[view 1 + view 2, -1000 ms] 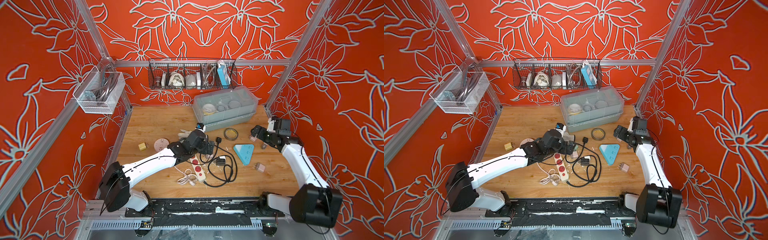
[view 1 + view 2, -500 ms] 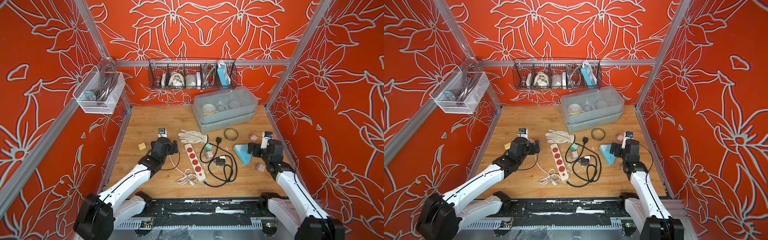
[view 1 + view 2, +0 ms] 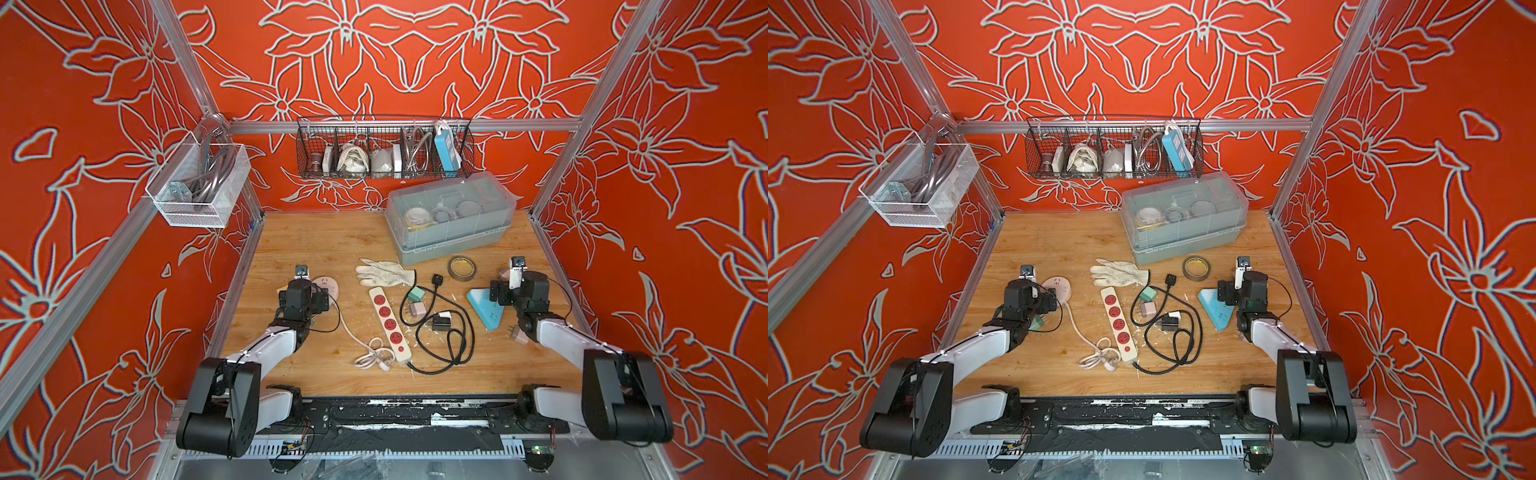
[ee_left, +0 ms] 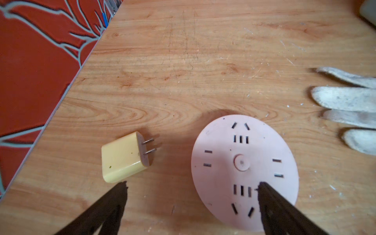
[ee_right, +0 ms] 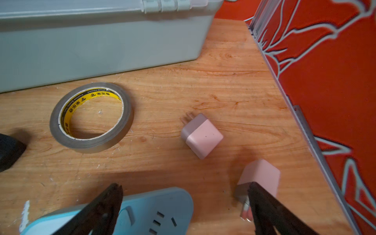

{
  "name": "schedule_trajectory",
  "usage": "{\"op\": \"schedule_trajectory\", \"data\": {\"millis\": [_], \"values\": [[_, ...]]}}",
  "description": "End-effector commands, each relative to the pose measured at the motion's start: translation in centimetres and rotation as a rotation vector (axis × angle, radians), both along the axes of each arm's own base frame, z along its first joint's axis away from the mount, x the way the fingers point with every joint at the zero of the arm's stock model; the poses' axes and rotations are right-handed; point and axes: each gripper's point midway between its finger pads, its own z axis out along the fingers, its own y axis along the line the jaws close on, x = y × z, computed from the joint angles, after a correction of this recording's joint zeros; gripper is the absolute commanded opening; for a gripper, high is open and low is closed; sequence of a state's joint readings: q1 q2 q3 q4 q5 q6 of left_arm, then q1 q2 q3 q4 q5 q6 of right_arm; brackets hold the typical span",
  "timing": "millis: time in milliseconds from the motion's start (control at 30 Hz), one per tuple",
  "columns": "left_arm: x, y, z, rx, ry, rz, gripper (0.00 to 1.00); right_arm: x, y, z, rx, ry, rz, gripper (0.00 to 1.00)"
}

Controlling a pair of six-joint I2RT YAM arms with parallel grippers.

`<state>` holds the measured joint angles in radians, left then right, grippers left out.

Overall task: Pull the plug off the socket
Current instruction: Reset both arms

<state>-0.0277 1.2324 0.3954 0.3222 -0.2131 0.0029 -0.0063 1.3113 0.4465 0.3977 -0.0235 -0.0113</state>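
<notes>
A white power strip (image 3: 390, 322) with several red sockets lies flat mid-table in both top views, and no plug sits in it. Beside it lie a green plug (image 3: 415, 294), a pale pink plug (image 3: 417, 308) and a black adapter (image 3: 440, 322) on a looped black cable. My left gripper (image 4: 192, 185) is open and low at the left side. One of its fingers (image 4: 270, 203) is over a round pink socket (image 4: 244, 171), with a loose yellow plug (image 4: 124, 157) beside the other. My right gripper (image 5: 184, 185) hangs open above a blue triangular socket (image 5: 142, 213).
Two pink plugs (image 5: 201, 135) (image 5: 258, 179) and a tape roll (image 5: 91, 117) lie by the right gripper. A grey lidded box (image 3: 451, 224) stands at the back right. A work glove (image 3: 386, 272) lies mid-table. The round pink socket's white cord (image 3: 372, 357) coils near the front.
My left arm has drawn back from the power strip to the left side. My right arm has lowered its gripper almost straight down. Both grippers stay open and empty.
</notes>
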Motion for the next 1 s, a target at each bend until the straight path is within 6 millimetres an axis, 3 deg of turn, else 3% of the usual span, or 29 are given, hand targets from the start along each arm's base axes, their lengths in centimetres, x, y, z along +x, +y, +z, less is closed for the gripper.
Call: {"op": "schedule_trajectory", "data": {"millis": [0, 67, 267, 467, 967], "values": [[1.8, -1.9, 2.3, -0.089, -0.146, -0.115, 0.98, 1.4, 2.2, 1.3, 0.019, -0.102, 0.125, 0.99], [2.0, -3.1, 2.5, -0.101, -0.167, -0.189, 0.98, 1.5, 2.6, 1.1, 0.02, -0.107, 0.152, 0.99], [2.6, -3.2, 1.1, -0.083, -0.176, -0.206, 0.98, 1.2, 2.9, 1.0, 0.019, -0.129, 0.171, 1.0], [2.6, -2.1, 0.1, -0.096, -0.184, -0.151, 0.98, 0.8, 1.5, 0.4, 0.019, -0.202, 0.083, 1.0], [2.6, -2.0, 0.1, -0.096, -0.188, -0.146, 0.98, 0.7, 1.4, 0.3, 0.011, -0.178, 0.081, 0.99]]}}
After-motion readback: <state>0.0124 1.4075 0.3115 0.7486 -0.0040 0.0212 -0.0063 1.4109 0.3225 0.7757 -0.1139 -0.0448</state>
